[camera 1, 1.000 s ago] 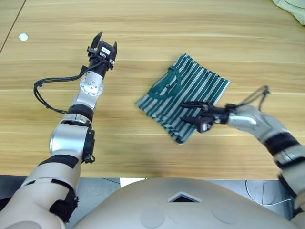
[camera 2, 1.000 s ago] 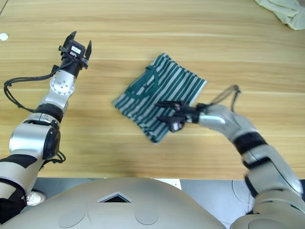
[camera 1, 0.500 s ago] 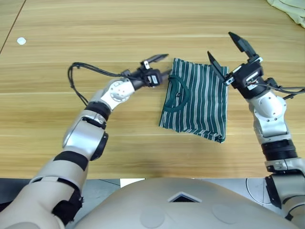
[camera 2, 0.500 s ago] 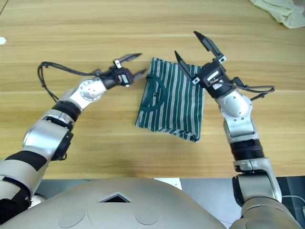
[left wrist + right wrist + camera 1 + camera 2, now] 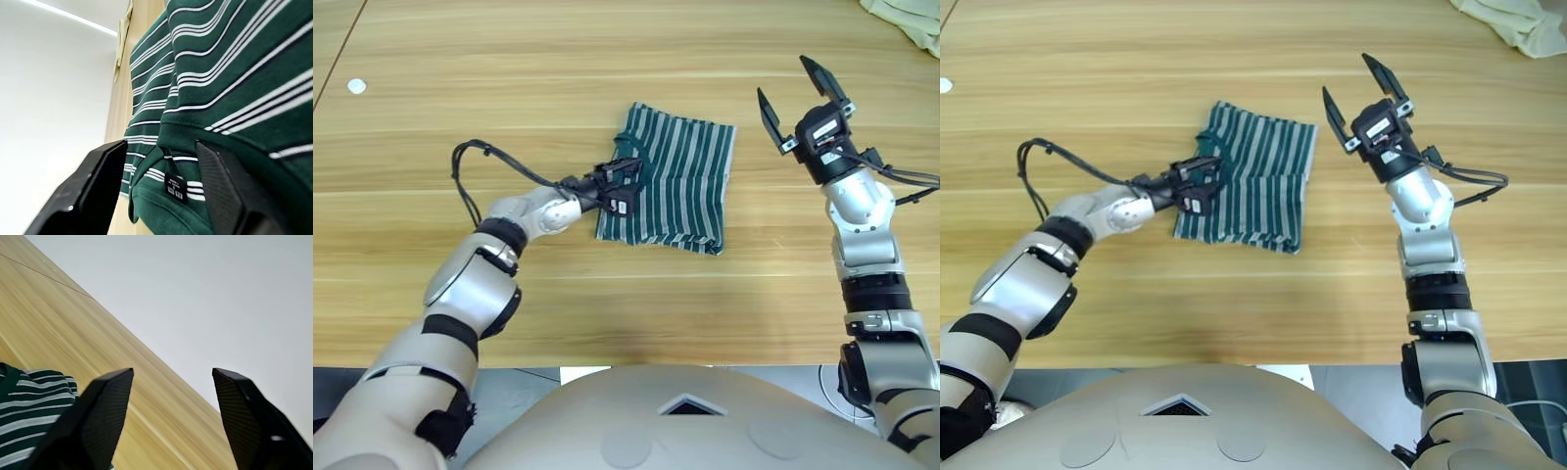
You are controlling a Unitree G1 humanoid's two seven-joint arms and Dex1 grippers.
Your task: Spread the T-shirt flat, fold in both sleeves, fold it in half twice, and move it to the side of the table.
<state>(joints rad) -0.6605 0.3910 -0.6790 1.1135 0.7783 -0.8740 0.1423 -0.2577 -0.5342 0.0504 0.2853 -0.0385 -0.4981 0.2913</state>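
Observation:
The green T-shirt (image 5: pixel 680 176) with white stripes lies folded into a small rectangle in the middle of the wooden table (image 5: pixel 607 59). My left gripper (image 5: pixel 617 188) lies low at the shirt's left edge by the collar, part open with the fabric between its fingers. The left wrist view has the collar hem (image 5: pixel 171 147) between the two fingers. To the right of the shirt my right gripper (image 5: pixel 800 93) is held up above the table, open and holding nothing. A corner of the shirt (image 5: pixel 29 401) appears below it in the right wrist view.
A pale crumpled cloth (image 5: pixel 906 20) lies at the table's far right corner. A small white disc (image 5: pixel 356 85) sits at the far left. The table's front edge (image 5: pixel 607 364) runs close to my body. Bare wood surrounds the shirt on every side.
My left gripper came down to the shirt's collar edge, part open. The shirt has slid left and a little farther away. My right gripper left the shirt and rose, open.

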